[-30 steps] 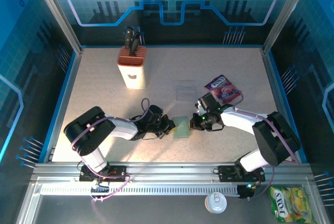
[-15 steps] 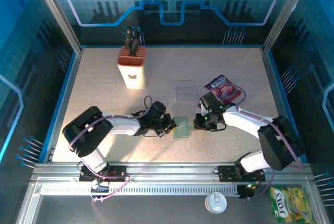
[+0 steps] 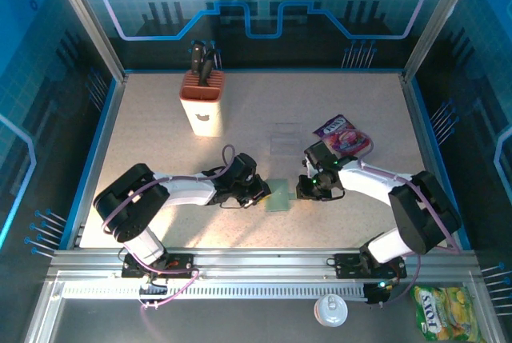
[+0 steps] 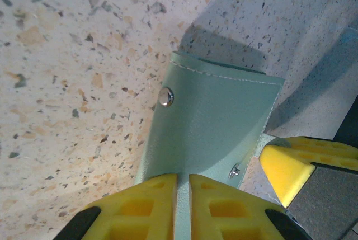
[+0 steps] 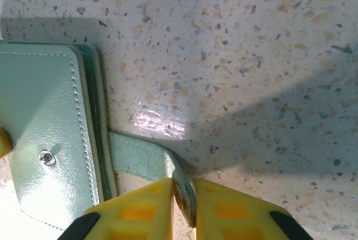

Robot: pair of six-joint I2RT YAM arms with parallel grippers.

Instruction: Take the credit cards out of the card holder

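The left gripper (image 4: pixel 182 183) is slightly open over the folded pale green card holder (image 4: pixel 215 120), while the right gripper (image 5: pixel 183 188) pinches its strap (image 5: pixel 140 151). The holder sits between the two arms at the front centre of the speckled table (image 3: pixel 240 127), well apart from a knife block (image 3: pixel 203 103).

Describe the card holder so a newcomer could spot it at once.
Start at the speckled table and look near its front middle, where the left gripper and right gripper meet. The card holder is the small flat pale green wallet between them, plain, unlike the tall knife block and purple snack packet behind.
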